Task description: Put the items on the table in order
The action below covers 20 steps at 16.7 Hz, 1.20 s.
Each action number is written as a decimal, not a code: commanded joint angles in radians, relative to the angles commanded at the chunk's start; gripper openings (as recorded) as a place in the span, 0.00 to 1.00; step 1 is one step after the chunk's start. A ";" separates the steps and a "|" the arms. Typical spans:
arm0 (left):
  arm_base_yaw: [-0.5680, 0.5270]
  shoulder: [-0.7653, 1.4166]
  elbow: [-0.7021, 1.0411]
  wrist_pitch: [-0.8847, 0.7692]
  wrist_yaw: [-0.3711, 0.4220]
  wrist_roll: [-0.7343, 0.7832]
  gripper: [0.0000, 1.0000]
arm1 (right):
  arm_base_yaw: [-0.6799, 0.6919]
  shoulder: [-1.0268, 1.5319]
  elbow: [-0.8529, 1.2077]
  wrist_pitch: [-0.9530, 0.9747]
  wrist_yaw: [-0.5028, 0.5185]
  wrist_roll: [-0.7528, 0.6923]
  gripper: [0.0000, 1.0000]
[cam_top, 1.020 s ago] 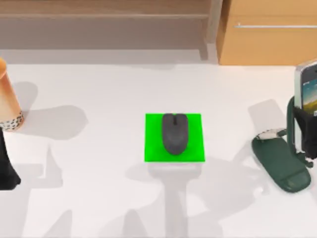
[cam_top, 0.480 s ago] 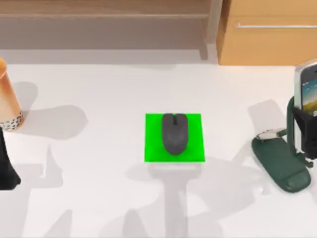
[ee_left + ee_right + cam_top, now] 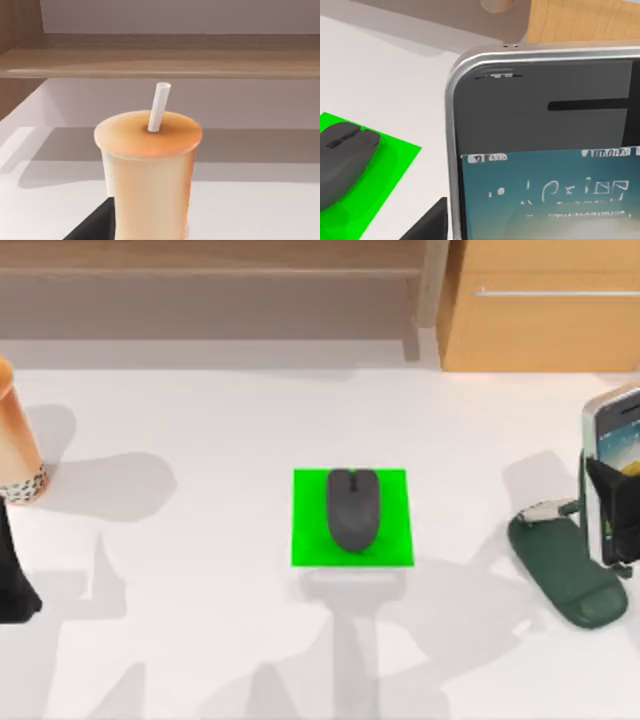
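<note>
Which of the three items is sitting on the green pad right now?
The dark grey mouse, centred on the green pad. The cup stands at the table's left edge; the smartphone is at the right.

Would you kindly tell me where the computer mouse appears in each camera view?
Top view: the mouse lies at the centre, on the green pad.
Left wrist view: not in it.
Right wrist view: the mouse sits at the picture's edge, beside the phone.
Shared landmark: the green pad.

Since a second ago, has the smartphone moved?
Yes. The smartphone has shifted slightly left and tilted, judged against the phone stand, which hasn't moved.
</note>
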 joint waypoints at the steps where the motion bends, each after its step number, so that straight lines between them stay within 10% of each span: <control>1: 0.000 0.000 0.000 0.000 0.000 0.000 1.00 | 0.000 0.000 0.000 0.000 0.000 0.000 1.00; 20: 0.000 0.000 0.000 0.000 0.000 0.000 1.00 | 0.028 -0.188 -0.058 -0.062 0.003 0.003 1.00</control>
